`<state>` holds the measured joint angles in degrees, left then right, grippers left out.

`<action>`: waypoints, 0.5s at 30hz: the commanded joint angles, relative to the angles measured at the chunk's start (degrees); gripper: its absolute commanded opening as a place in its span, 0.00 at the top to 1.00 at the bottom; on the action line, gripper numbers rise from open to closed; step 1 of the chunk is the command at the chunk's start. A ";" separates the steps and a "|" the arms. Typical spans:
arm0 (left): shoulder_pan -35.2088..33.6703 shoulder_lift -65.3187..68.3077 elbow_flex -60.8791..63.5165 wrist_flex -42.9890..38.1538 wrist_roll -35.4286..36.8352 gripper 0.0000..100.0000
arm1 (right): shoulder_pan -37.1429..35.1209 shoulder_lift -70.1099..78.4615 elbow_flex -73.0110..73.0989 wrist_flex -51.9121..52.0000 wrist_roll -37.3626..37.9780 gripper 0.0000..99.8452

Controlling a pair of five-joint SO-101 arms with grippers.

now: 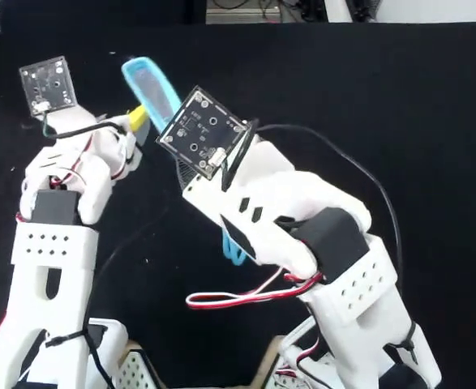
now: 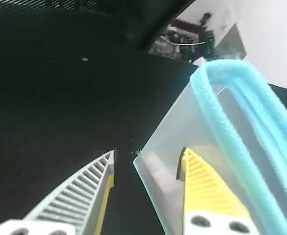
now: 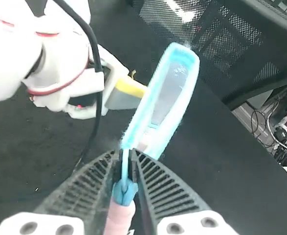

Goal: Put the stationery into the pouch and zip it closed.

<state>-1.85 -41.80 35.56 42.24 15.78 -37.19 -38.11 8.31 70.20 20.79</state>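
Our worry here: the right gripper (image 3: 127,159) is pinching the pouch (image 1: 150,85) by its blue zip end (image 3: 123,188), and the pouch looks lifted off the table (image 1: 400,97). The left gripper (image 2: 148,154) sits at the pouch's side, jaws spread, so any tug might just swing the pouch. The left wrist view gives us that gap; from the high view we couldn't judge it.
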 commanded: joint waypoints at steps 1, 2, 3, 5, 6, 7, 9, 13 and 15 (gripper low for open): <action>1.01 -1.32 -1.89 -0.79 0.44 0.78 | -0.53 -1.54 -1.80 -2.02 0.09 0.99; 0.75 -1.58 -1.80 0.44 0.18 0.78 | -0.44 -1.54 -1.80 -2.20 0.09 0.99; -0.22 -2.29 -2.15 3.08 0.18 0.78 | -0.44 -1.54 -1.80 -3.08 0.09 0.99; -0.84 -4.92 -1.71 8.18 0.35 0.78 | 0.18 -1.54 -1.80 -4.66 0.09 0.99; -0.92 -6.68 -1.36 10.81 0.35 0.78 | 0.97 -1.54 -1.71 -5.80 0.09 0.99; -0.84 -8.88 -0.92 13.63 0.35 0.78 | 1.67 -1.54 -1.71 -6.77 0.09 0.99; -0.84 -14.07 0.22 18.37 0.35 0.75 | 2.99 -1.54 -1.63 -8.26 0.09 0.99; 2.15 -26.37 7.87 21.10 0.18 0.72 | 3.78 -1.54 -1.45 -8.44 0.09 0.99; 5.93 -33.41 13.23 20.66 0.35 0.72 | 3.78 -1.54 -1.45 -8.44 0.09 0.99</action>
<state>-1.14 -62.64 41.89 62.37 15.78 -34.46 -38.02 8.40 63.69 20.79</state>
